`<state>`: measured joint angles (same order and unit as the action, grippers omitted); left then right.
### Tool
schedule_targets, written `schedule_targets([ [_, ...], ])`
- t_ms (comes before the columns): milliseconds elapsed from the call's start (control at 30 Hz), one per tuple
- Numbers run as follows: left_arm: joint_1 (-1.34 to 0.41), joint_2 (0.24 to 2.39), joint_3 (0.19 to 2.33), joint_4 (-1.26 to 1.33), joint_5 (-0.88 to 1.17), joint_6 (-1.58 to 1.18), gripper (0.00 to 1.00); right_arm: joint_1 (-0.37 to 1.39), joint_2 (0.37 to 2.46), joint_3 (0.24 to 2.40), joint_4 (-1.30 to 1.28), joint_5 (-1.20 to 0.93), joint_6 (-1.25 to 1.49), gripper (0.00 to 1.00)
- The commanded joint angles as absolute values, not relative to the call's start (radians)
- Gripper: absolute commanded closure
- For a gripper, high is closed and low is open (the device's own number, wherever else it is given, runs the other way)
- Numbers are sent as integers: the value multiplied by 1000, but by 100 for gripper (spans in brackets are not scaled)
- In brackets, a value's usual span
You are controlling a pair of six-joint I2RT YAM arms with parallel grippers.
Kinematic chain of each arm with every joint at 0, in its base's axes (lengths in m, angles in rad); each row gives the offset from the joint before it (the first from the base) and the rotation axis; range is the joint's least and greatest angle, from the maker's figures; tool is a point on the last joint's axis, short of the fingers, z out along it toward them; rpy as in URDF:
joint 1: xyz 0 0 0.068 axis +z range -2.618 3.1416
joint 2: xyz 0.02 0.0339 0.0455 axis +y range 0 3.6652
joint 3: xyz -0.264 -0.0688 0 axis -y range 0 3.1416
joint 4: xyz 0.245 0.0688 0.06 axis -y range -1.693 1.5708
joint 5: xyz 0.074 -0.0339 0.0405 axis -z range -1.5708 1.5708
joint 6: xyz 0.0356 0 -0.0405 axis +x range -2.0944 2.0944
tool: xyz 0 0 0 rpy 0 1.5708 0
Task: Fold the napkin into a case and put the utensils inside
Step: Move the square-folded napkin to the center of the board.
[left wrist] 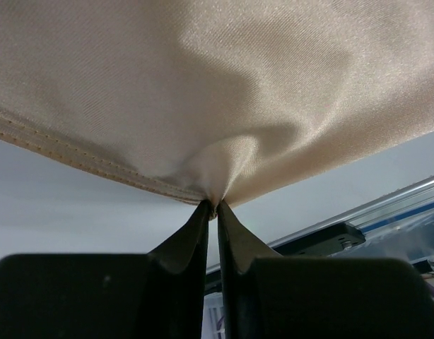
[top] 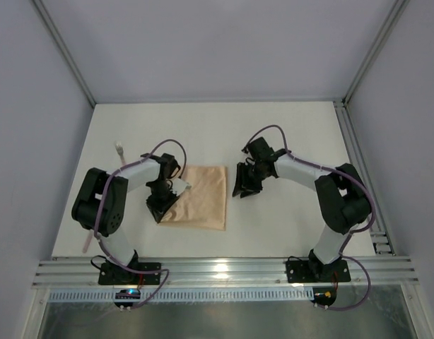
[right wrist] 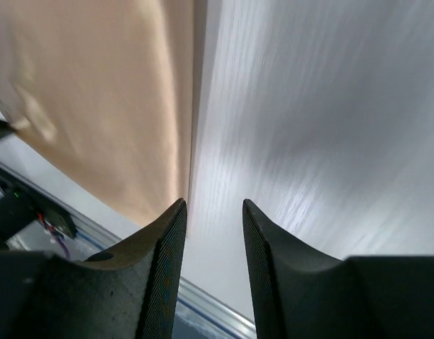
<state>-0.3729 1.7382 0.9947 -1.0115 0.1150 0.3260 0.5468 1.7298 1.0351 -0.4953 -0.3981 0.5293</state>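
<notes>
The left tool (left wrist: 215, 206) is clenched on the hemmed left edge of the plain peach-orange cloth napkin (top: 203, 194) on the white surface (top: 295, 134); the right tool (right wrist: 214, 206) hangs released beside its right edge; a slim whitish-headed utensil (top: 121, 150) lies far-left.

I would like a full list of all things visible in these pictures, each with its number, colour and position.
napkin: one, peach-orange, middle of the table, between the two grippers.
utensil: at least one, pale pink with whitish head, far left of the table, mostly hidden by the left arm.
table: one, white, under everything.
left gripper: one, black, shut on the napkin's hemmed left edge.
right gripper: one, black, open, beside the napkin's right edge.
</notes>
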Motion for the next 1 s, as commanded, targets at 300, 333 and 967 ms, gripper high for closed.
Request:
schedule_targets([
  [300, -373, 1712, 953, -945, 44, 371, 87, 471, 2046, 1397, -364, -437, 561, 54],
  [333, -373, 1710, 951, -945, 41, 373, 87, 469, 2054, 1394, -356, -437, 569, 54],
  [967, -333, 1638, 1113, -1024, 253, 420, 68, 443, 1893, 1143, -196, -330, 701, 97],
])
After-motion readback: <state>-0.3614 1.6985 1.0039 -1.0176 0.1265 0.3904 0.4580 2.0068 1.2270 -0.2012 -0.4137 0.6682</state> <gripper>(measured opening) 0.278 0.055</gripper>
